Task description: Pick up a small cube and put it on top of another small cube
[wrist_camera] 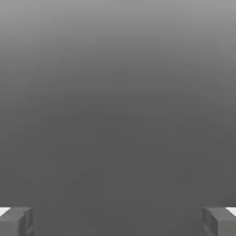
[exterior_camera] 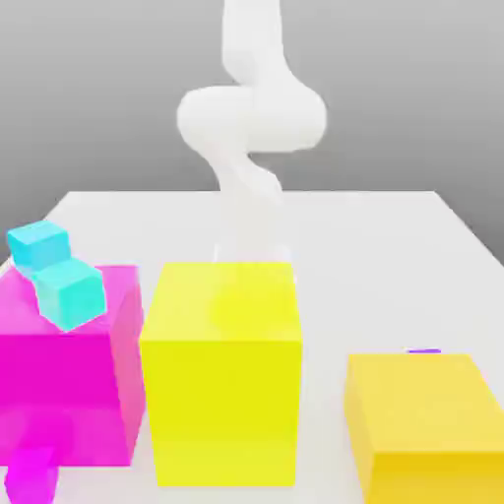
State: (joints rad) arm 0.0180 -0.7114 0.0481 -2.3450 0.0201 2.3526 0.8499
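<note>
The small violet-purple cube peeks out as a thin sliver behind the yellow block on the exterior view's right. The small sky-cyan cube sits at the far left, on top of the big magenta block. My white arm comes down behind the tall middle yellow block, far from both cubes. In the hand view my gripper is open. Its grey fingertips stand wide apart with nothing between them, in front of a plain grey surface.
A turquoise small cube rests on top of the big magenta block. A tall yellow block stands in the middle, another yellow block at the right. A small magenta-pink cube lies at the front left. The white table stretches behind.
</note>
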